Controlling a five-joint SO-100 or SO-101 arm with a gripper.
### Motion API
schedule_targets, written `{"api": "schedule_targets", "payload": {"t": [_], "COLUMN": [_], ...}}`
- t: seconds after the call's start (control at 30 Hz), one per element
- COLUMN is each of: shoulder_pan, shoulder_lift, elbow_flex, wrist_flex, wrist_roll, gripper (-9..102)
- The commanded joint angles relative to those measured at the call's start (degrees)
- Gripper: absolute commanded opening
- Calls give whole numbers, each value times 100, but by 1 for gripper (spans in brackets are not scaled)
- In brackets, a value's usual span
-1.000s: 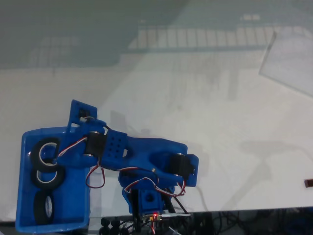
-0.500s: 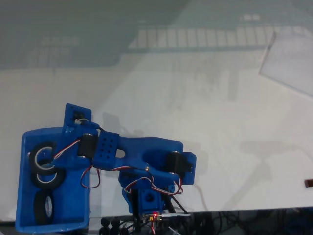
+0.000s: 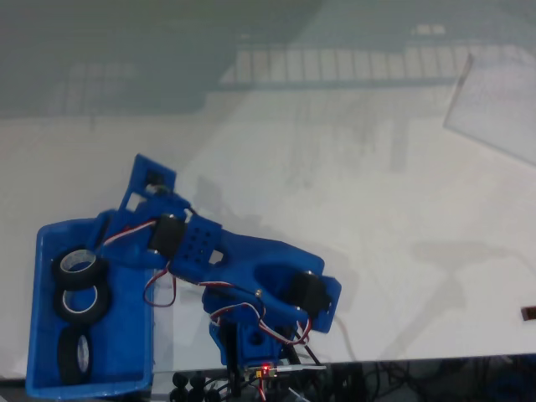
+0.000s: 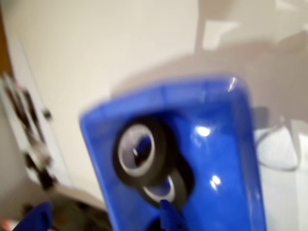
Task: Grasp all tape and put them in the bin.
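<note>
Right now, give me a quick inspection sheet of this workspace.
Surface: white table, bare apart from the things below.
Job's things: three black tape rolls lie inside the blue bin; the wrist view shows two of them overlapping.
Clutter: clear sheet at the far right corner; small dark item at the right edge.
Pincer: over the bin's rim; part open.
Cables: red, white and black wires looped along the arm; more at the base.
Surroundings: dark area with cables beyond the table's near edge.
</note>
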Motion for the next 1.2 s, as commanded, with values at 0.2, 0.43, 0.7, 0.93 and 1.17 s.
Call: {"api": "schedule_targets", "payload": {"t": [0.2, 0.43, 0.7, 0.93, 1.17], "shoulder_pan": [3665, 5959, 6671, 6680, 6706], "shoulder_lift": [914, 1529, 3041, 3568, 4113], "elbow_flex": [44, 747, 2628, 3700, 4456], "wrist_flex": [-1169, -2681, -3208, -3208, -3173], "wrist_roll": [-571, -650, -686, -677, -721], "gripper": [30, 30, 28, 18, 0]}}
